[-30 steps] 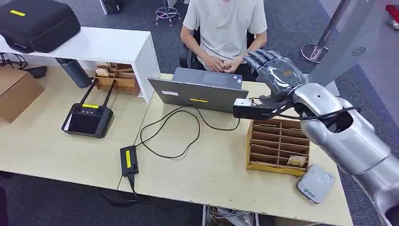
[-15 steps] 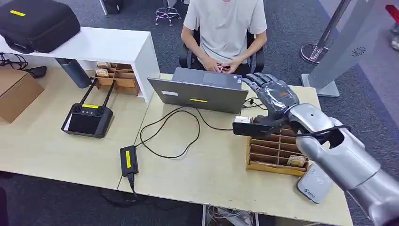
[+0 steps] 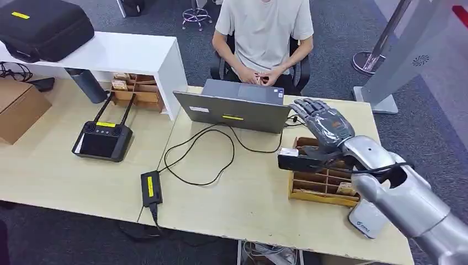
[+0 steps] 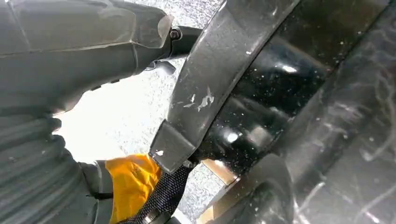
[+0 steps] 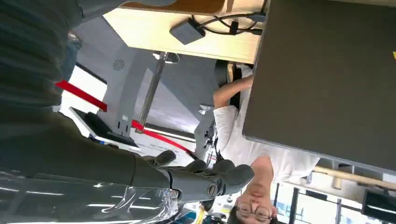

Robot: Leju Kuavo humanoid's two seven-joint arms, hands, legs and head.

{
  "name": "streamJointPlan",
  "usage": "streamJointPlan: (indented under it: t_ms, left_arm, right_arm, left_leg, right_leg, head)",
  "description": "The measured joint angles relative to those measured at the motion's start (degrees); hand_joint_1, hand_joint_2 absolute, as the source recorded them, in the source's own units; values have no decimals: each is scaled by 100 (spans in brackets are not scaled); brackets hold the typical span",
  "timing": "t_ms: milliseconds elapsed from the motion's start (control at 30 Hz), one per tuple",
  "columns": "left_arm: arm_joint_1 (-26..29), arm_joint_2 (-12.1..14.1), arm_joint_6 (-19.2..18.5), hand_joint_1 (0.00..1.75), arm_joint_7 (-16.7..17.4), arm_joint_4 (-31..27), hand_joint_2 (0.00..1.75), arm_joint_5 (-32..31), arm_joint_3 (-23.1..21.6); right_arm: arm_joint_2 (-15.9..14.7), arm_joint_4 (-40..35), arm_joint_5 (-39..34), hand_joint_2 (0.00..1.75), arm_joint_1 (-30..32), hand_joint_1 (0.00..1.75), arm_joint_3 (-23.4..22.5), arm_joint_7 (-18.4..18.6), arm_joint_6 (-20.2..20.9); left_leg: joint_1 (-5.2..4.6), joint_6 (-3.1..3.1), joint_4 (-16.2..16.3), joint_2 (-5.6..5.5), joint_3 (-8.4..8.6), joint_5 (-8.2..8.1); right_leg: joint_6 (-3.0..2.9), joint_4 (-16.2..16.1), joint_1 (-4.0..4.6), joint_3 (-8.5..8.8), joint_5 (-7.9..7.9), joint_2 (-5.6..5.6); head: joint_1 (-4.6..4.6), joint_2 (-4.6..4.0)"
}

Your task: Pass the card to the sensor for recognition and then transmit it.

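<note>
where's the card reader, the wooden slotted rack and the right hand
card reader (image 3: 365,220), head view, on the visible white top near the desk's front edge
wooden slotted rack (image 3: 314,185), head view, on the slats left of the arm
right hand (image 3: 325,120), head view, on the back of the hand

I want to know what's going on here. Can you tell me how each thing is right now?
Right robot hand: above the card rack, fingers apart, holding nothing.
Card rack: on the table, one card in a slot.
Sensor: flat on the table, partly hidden by the arm.
Laptop: open, facing the person.
Controller: lying on the table, antennas up.
</note>
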Motion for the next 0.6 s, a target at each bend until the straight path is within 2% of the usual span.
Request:
streamJointPlan:
  t_ms: [200,600]
  left_arm:
    - [68,11,22,0,-186,2,175,105,63]
    - [140,15,65,0,-306,2,175,291,153]
  right_arm:
    - [-317,-544,2,175,353,0,-197,26,-43]
    - [-1028,-1631,-61,175,1076,0,-641,87,-120]
  left_leg:
    - [0,3,0,1,-1,-2]
    - [0,3,0,1,-3,-3]
  right_leg:
    - [0,-1,0,0,0,0]
    - [0,-1,0,0,0,-1]
  head:
    - [0,0]
    - [0,0]
